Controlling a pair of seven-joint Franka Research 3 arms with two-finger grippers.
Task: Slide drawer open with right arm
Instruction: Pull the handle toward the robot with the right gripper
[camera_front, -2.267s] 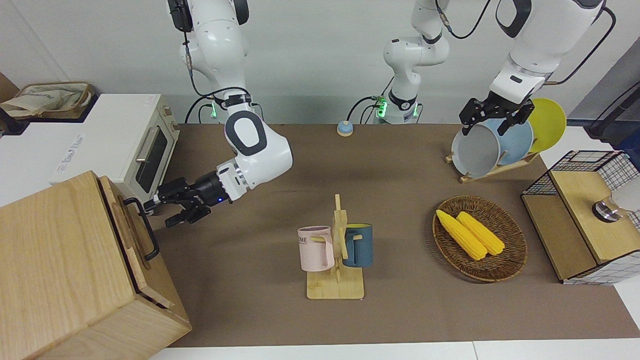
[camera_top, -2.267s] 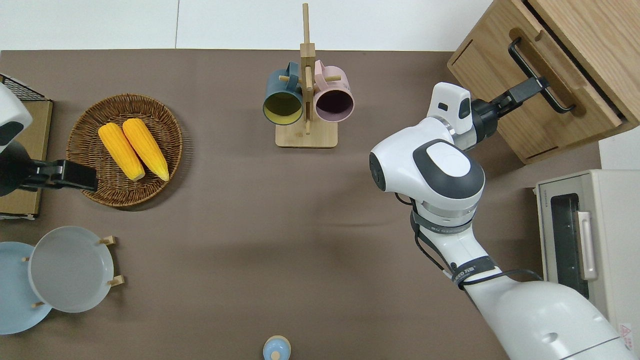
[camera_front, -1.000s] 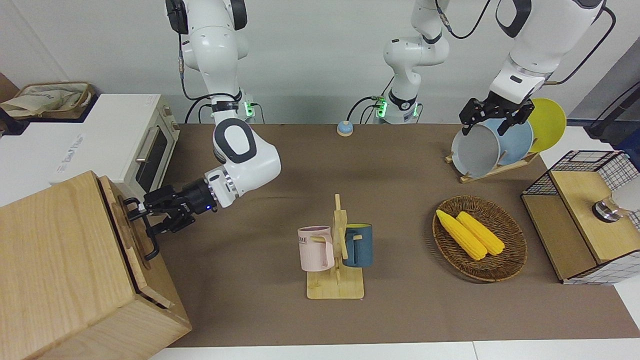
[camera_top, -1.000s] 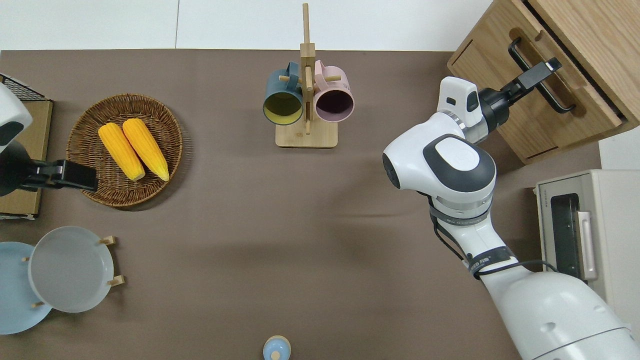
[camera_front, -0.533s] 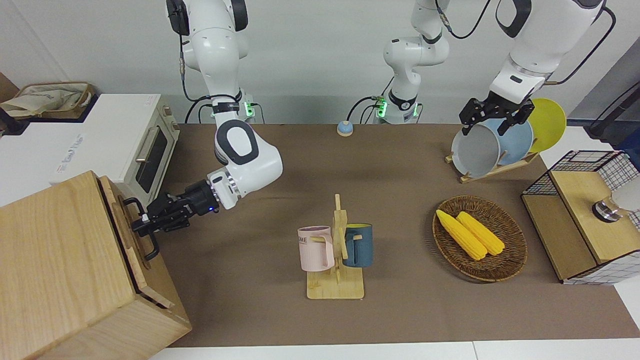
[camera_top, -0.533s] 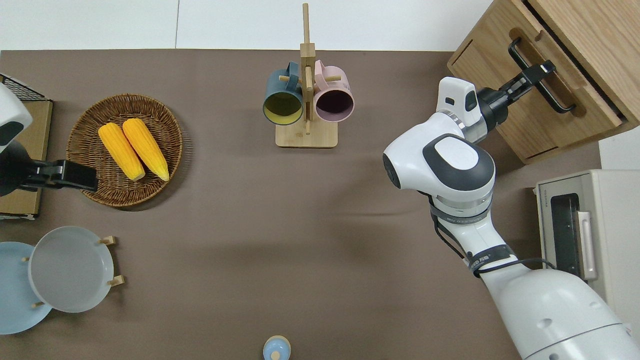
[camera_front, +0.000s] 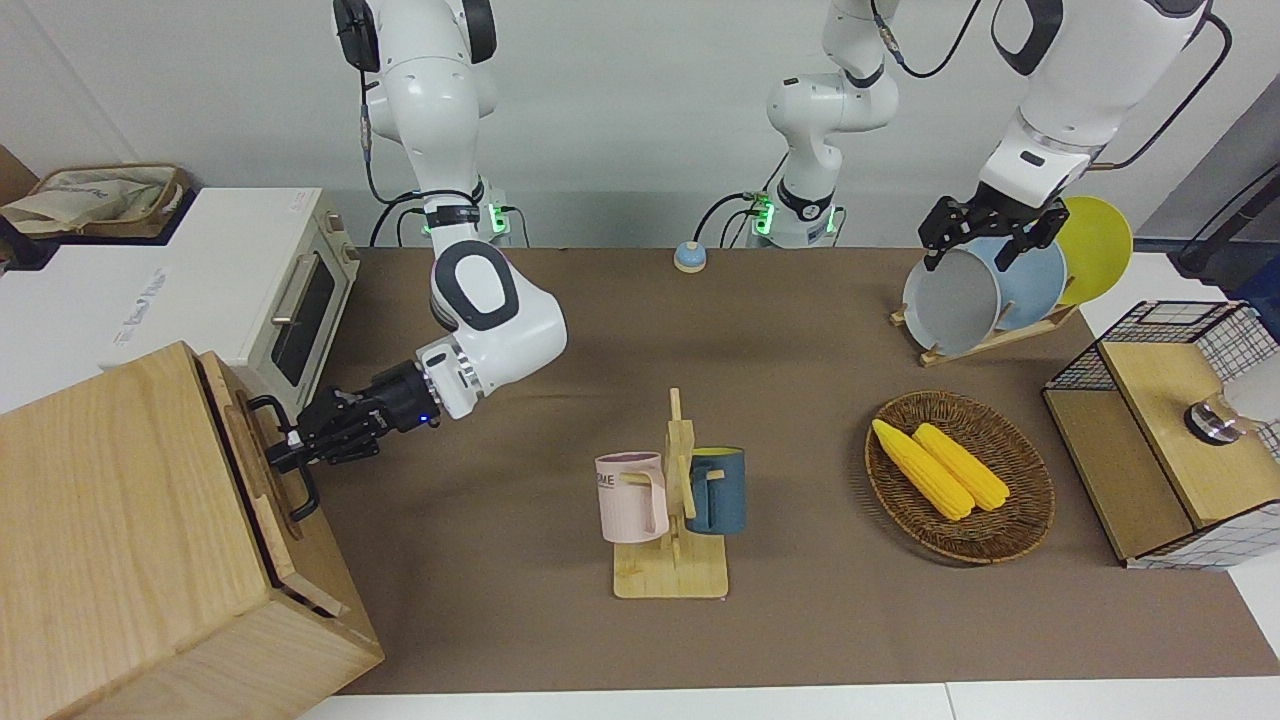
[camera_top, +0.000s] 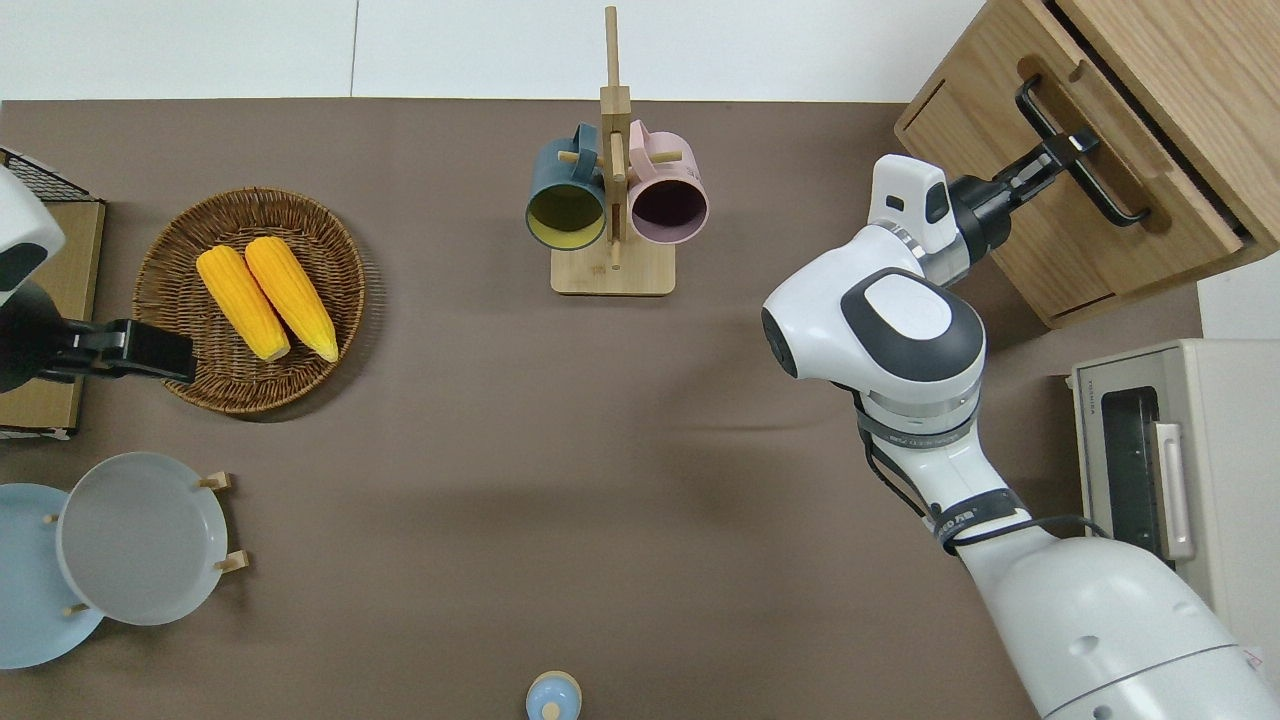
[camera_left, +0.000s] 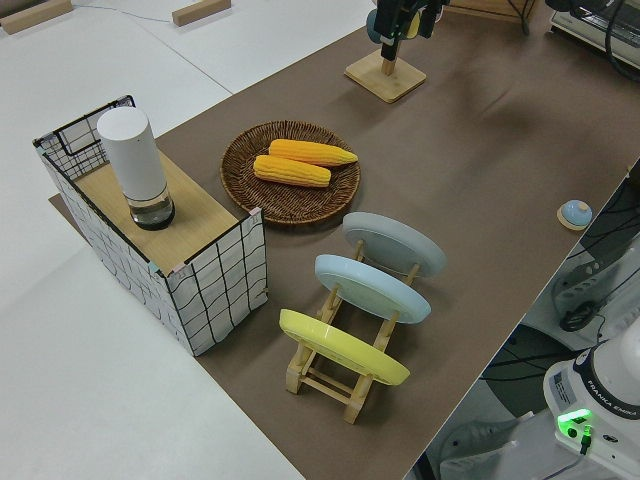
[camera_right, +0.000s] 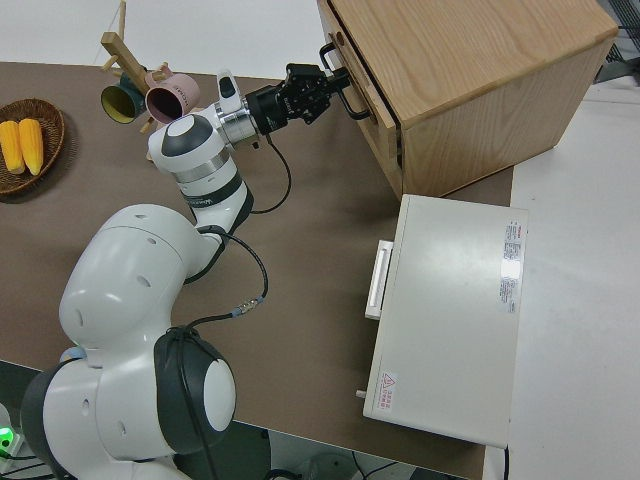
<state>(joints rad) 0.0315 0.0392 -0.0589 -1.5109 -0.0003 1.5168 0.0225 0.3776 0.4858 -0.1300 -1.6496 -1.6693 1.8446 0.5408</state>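
The drawer (camera_top: 1190, 203) is the top, shallow one of a big pale wooden cabinet (camera_front: 120, 520) at the right arm's end of the table; it also shows in the front view (camera_front: 252, 470). Its black loop handle (camera_top: 1115, 195) faces the table's middle. My right gripper (camera_top: 1075, 150) reaches level from the table side and is shut on the handle's bar near its middle, as the front view (camera_front: 290, 447) and the right side view (camera_right: 325, 92) show. The drawer front sits almost flush with the cabinet. My left arm is parked, its gripper (camera_front: 985, 238) open.
A white toaster oven (camera_top: 1170, 480) stands beside the cabinet, nearer to the robots. A wooden mug rack (camera_top: 612, 200) with two mugs stands mid-table. A wicker basket with corn (camera_top: 250, 300), a plate rack (camera_top: 130, 540) and a wire-mesh box (camera_front: 1160, 430) stand toward the left arm's end.
My right gripper moved in to the handle with fingers open, then shut on its bar. Since half a second ago it has shifted slightly; the drawer has barely moved.
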